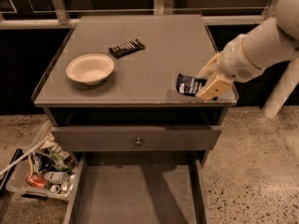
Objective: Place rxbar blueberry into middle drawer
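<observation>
The rxbar blueberry, a dark blue wrapper with white lettering, is held at its right end by my gripper. The gripper is shut on the bar and holds it just above the front right corner of the cabinet top. The arm reaches in from the right. The middle drawer is pulled open below, its flat grey floor bare, with thin side walls at left and right. The bar is above and to the right of the drawer's opening.
A white bowl and a black-brown bar lie on the cabinet top. A closed drawer front with a small round knob sits above the open drawer. A bin of cans and clutter stands on the floor at left.
</observation>
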Robot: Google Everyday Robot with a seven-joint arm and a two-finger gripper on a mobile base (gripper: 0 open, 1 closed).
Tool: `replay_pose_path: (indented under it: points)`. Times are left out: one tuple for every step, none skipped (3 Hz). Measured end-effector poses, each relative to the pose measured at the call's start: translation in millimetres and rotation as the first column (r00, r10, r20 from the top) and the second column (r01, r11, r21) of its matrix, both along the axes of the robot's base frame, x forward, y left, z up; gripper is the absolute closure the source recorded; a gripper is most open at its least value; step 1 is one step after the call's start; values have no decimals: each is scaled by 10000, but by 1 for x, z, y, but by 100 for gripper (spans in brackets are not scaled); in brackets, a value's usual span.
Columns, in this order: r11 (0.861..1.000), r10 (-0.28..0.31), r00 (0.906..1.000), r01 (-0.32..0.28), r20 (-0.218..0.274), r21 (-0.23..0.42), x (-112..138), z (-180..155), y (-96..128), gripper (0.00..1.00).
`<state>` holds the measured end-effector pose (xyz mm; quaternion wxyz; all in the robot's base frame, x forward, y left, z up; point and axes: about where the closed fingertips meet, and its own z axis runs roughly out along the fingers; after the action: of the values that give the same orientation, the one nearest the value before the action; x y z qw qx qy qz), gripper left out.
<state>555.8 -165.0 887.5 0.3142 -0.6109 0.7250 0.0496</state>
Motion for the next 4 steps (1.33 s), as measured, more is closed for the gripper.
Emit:
replay_pose_path:
  points:
    - [9993, -339, 9994, 338, 63, 135, -34, -11, -6, 100]
    - [9979, -638, 9978, 636, 162, 101, -63, -28, -6, 100]
    - [9959, -896, 9957, 899, -225, 109, -79, -79, 4, 100]
    - [9898, -1420, 9894, 1423, -300, 95, -87, -135, 13, 100]
